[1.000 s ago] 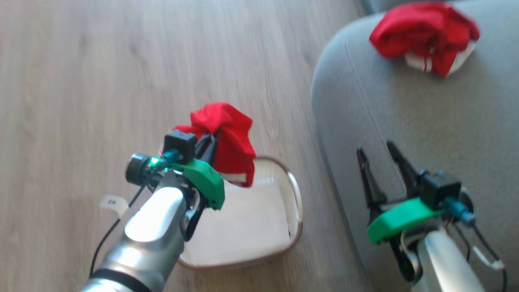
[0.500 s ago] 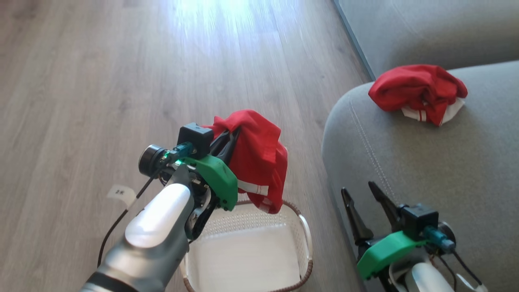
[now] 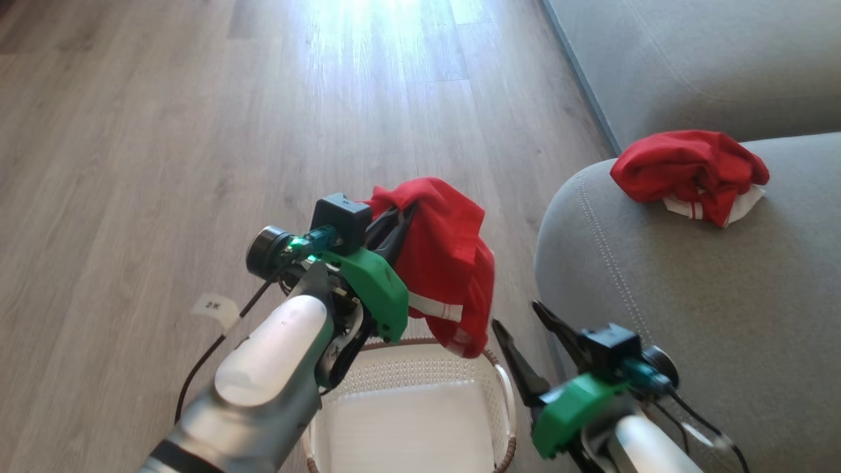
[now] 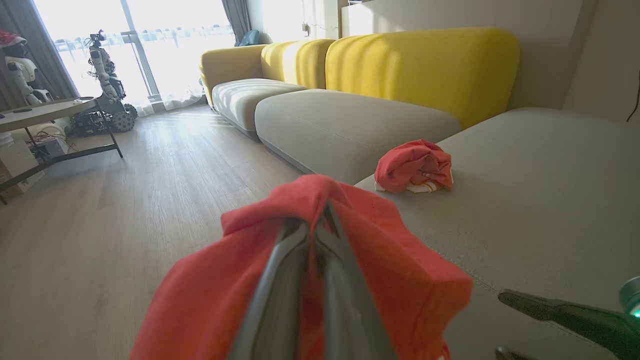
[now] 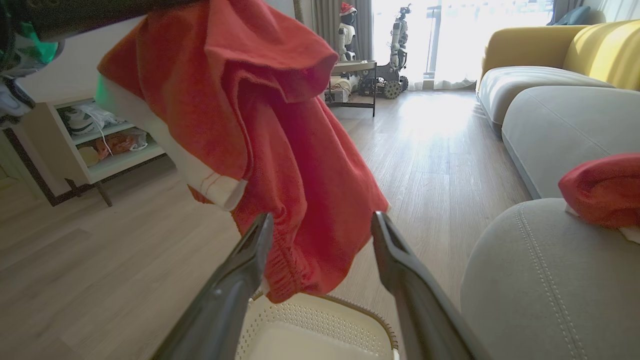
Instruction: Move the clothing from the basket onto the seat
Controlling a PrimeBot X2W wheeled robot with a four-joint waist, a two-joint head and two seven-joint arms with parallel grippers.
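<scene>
A red garment with white trim [image 3: 447, 263] hangs above the far end of the cream perforated basket [image 3: 502, 394], pinched in my shut left gripper [image 3: 394, 230]. In the left wrist view that cloth [image 4: 350, 260] drapes over both closed fingers [image 4: 280, 300]. A second red garment [image 3: 690, 172] lies crumpled on the grey seat [image 3: 690, 295], also in the left wrist view [image 4: 415, 166]. My right gripper [image 3: 519, 322] stands open between basket and seat; in its own view the fingers [image 5: 255, 245] flank the hanging cloth [image 5: 280, 150] above the basket [image 5: 325, 322].
Wooden floor [image 3: 164, 131] stretches left and ahead. A further grey sofa cushion [image 3: 690, 59] lies beyond the seat, with yellow backrests [image 4: 425, 65]. A table and other robots [image 4: 105, 75] stand by the far window; a low shelf [image 5: 95, 145] is to the side.
The head camera has tilted up, shifting the whole picture. My left gripper has carried the red garment higher above the basket and toward the seat. The right gripper has swung left, closer to the basket.
</scene>
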